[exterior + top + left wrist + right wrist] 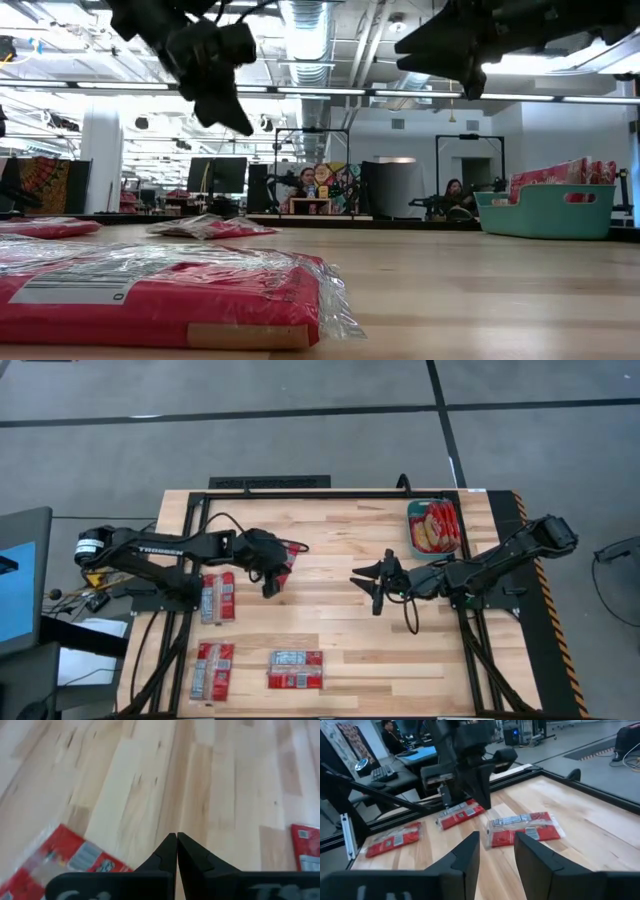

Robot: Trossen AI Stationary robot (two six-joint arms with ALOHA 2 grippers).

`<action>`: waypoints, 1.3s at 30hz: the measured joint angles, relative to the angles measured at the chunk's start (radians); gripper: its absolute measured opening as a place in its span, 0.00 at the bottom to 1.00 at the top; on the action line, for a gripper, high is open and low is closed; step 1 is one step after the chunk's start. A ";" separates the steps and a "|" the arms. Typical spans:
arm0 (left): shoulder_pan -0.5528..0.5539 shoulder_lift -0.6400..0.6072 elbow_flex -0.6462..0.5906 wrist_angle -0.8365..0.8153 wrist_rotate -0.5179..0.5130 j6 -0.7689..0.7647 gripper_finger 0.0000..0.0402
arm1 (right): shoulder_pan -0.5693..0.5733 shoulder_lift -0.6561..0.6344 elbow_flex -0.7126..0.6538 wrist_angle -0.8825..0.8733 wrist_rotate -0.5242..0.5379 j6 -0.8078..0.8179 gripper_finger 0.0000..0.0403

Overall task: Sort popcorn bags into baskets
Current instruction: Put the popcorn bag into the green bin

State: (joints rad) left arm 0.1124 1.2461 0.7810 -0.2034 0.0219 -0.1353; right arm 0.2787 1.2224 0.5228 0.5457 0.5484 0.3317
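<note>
Overhead, left gripper [270, 586] pinched empty, right gripper [372, 586] agape, above wooden table [340, 640].

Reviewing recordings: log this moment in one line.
left gripper shut, empty, above table | right gripper open, empty, mid-table | basket holds bags | four popcorn bags on table

Overhead, table-level and two wrist cameras share the table [350, 630].
</note>
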 joint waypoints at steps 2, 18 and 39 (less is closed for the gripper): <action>-0.010 0.000 0.010 0.010 0.000 0.014 0.00 | 0.001 0.000 0.000 -0.003 0.000 0.000 0.35; 0.004 -0.001 -0.001 0.090 0.141 0.134 0.00 | -0.066 0.000 0.000 -0.100 -0.040 -0.271 0.34; 0.016 0.067 0.001 -0.235 -0.285 -0.074 0.51 | -0.255 0.185 -0.001 -0.082 -0.073 -0.277 0.44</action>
State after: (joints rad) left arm 0.1287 1.3130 0.7819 -0.4387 -0.2636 -0.2097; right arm 0.0232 1.4078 0.5222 0.4635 0.4753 0.0551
